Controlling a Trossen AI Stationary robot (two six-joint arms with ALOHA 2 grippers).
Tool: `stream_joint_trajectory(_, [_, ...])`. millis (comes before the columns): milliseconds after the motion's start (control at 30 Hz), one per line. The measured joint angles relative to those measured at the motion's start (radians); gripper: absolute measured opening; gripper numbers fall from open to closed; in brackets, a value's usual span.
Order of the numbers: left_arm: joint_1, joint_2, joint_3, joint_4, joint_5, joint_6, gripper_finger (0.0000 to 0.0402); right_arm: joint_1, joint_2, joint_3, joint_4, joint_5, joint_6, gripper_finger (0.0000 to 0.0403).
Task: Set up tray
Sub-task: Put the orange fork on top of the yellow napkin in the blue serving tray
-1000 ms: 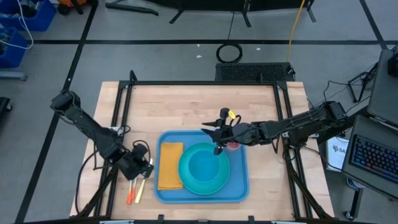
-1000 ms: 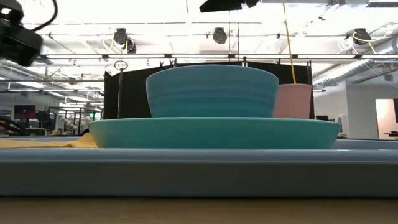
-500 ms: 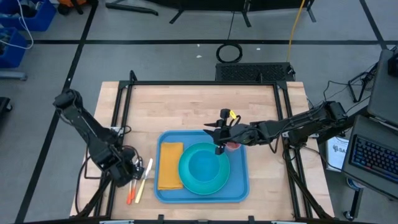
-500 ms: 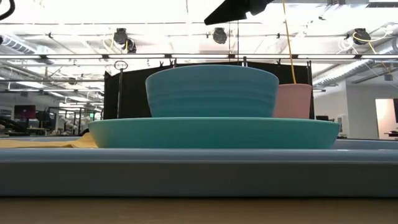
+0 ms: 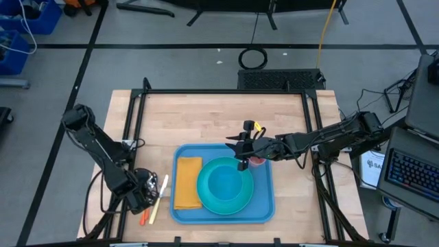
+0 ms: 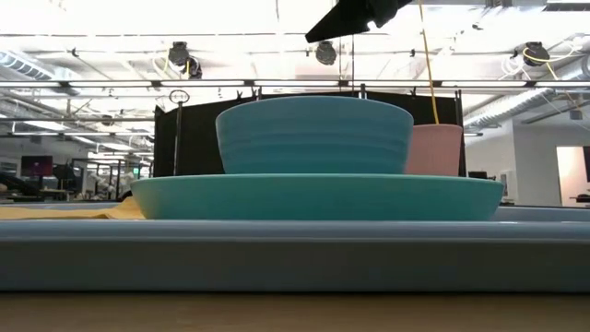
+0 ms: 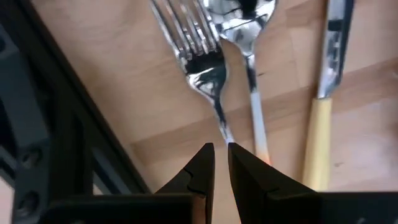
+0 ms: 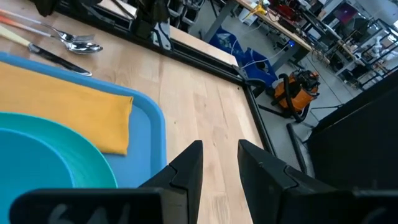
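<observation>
Tray [image 5: 264, 206] sits lower centre in the high view, cutlery outside at lower left. Left gripper [image 7: 221, 163] nearly pinched over the fork [image 7: 200, 53] handle; spread wider, straddle 1 handle. Right gripper [image 8: 219, 163] parted, empty.

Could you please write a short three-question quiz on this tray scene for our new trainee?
1. True or false: the folded yellow cloth napkin lies on the large blue plastic tray.
2. Which gripper hangs over the metal fork, metal spoon and yellow-handled knife on the wooden table?
3. What sits on the round turquoise plate: A pink cup, B turquoise bowl?

Key: 1 true; 2 the left gripper; 3 B, the turquoise bowl.
</observation>
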Motion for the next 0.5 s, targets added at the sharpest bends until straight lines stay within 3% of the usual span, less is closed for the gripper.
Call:
stream_joint_trajectory(200, [0.0, 0.0, 0.0, 0.005, -0.073, -0.022, 0.0063, 0.0, 0.0, 0.0, 0.014, -0.003, 0.0, 0.0091])
stream_joint_trajectory(500, [-0.003, 0.0, 0.0, 0.003, -0.075, -0.048, 0.0142, 0.0, 0.0, 0.0, 0.022, -0.003, 0.0, 0.0091])
